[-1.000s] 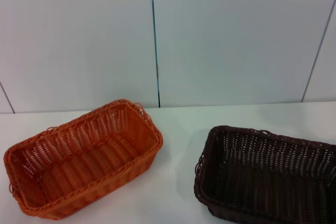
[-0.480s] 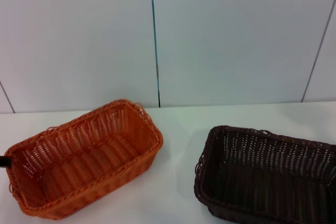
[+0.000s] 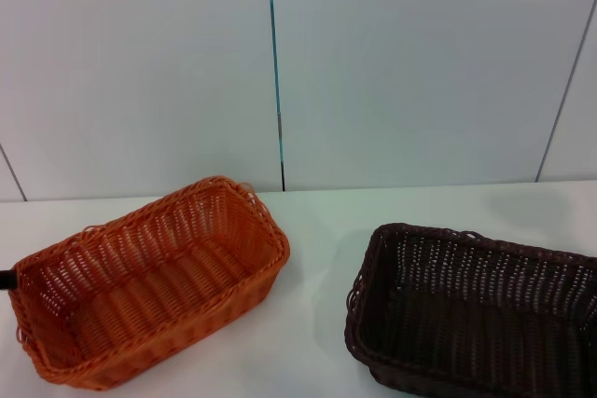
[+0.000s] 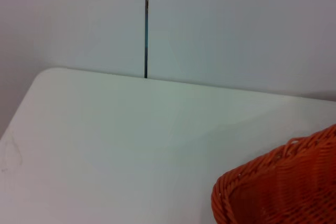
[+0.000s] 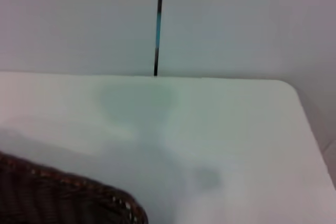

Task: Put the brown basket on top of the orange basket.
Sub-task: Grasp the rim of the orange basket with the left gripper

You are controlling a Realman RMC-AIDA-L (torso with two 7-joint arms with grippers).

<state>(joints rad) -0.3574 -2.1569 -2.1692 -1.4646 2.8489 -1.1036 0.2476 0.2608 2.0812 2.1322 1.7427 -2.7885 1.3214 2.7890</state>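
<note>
The orange basket (image 3: pixel 149 281) sits empty on the white table at the front left, its long side running diagonally. The brown basket (image 3: pixel 471 309) stands empty at the front right, apart from the orange one, and is cut off by the picture's edge. A dark tip of my left gripper (image 3: pixel 6 279) pokes in at the left edge, beside the orange basket's near-left end. The left wrist view shows a corner of the orange basket (image 4: pixel 283 187). The right wrist view shows a rim corner of the brown basket (image 5: pixel 63 192). My right gripper is out of view.
The white table (image 3: pixel 317 230) runs back to a pale panelled wall with a dark vertical seam (image 3: pixel 276 90). A strip of bare tabletop separates the two baskets. The table's rounded far corners show in both wrist views.
A dark tip of the left gripper has come into view at the left edge, next to the orange basket. Neither basket has moved.
</note>
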